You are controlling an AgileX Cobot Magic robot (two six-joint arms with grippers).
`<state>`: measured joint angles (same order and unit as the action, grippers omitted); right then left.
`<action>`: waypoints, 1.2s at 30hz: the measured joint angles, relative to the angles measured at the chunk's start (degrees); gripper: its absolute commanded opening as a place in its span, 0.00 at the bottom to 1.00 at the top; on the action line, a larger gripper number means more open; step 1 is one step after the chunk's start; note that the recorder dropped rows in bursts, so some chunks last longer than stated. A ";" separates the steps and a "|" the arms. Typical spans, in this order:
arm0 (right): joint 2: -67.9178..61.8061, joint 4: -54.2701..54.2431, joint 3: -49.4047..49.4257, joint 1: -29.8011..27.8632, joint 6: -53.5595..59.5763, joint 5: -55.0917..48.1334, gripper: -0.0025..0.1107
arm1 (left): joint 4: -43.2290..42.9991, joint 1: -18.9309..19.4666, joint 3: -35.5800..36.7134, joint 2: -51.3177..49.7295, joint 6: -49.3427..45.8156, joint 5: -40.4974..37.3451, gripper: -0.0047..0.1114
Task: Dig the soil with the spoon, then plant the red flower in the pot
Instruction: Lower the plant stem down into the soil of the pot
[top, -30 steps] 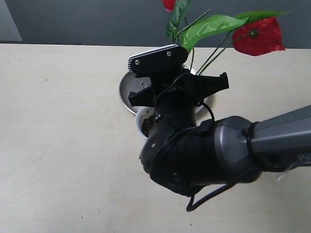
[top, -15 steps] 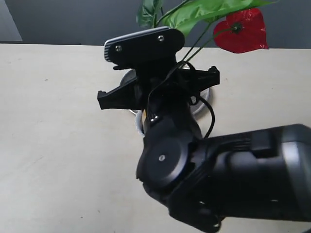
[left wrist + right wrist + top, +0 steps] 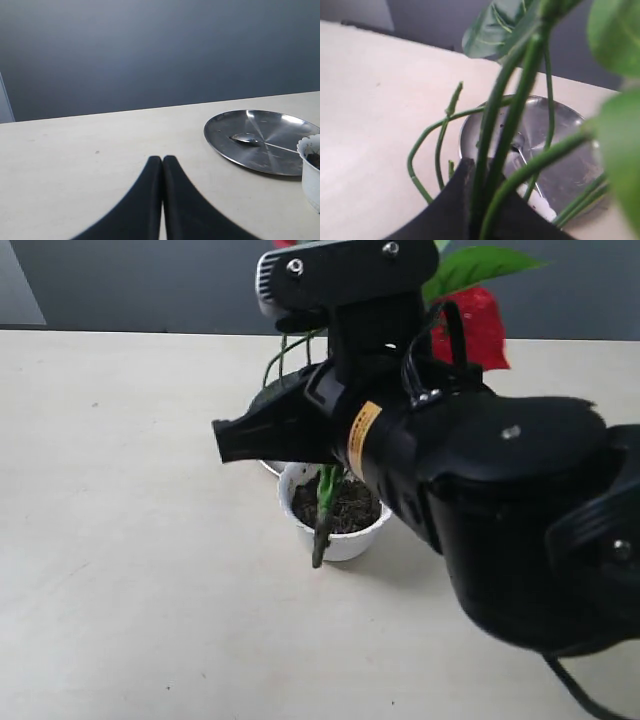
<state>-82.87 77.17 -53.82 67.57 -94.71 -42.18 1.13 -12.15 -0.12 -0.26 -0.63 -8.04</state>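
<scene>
Red flower [image 3: 325,502]: gripped by its green stems in the right claw [image 3: 485,172], which is pinched shut around them above the pot [image 3: 352,545].

From the exterior camera, left to right:
- Bare pale surface [image 3: 120,540] first.
- Then the white pot, filled with dark soil [image 3: 358,505].
- 1 stem end hanging down across the soil and the pot's near wall, tip outside the cup. Cannot tell whether it touches the wall.
- Higher and further right, 1 red bloom [image 3: 482,325] and 1 green leaf [image 3: 480,260], showing behind the bulky black right arm [image 3: 500,520].

From the left wrist camera:
- Left claw [image 3: 162,167] closed, tips pressed together, gripping nothing, high over the surface.
- Beyond it, round steel plate [image 3: 280,127] flat on the surface.
- Spoon [image 3: 247,139] lying in the plate, bowl near the middle, thin handle running toward the rim.
- Pot close by the plate's edge.
</scene>
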 measured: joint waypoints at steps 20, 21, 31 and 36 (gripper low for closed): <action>-7.25 -102.34 12.09 -3.71 128.27 90.53 0.02 | 0.00 0.00 0.00 0.00 0.00 0.00 0.05; -8.40 -106.27 13.77 -4.47 128.26 95.13 0.02 | 0.00 0.00 0.00 0.00 0.00 0.00 0.05; -18.04 -106.46 16.18 -13.48 121.22 110.43 0.02 | 0.00 0.00 0.00 0.00 0.00 0.00 0.05; -24.26 -103.81 16.18 -15.05 118.53 110.93 0.02 | 0.00 0.00 0.00 0.00 0.00 0.00 0.05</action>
<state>-107.12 -26.64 -37.64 52.51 23.82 68.75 1.13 -12.15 -0.12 -0.26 -0.63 -8.04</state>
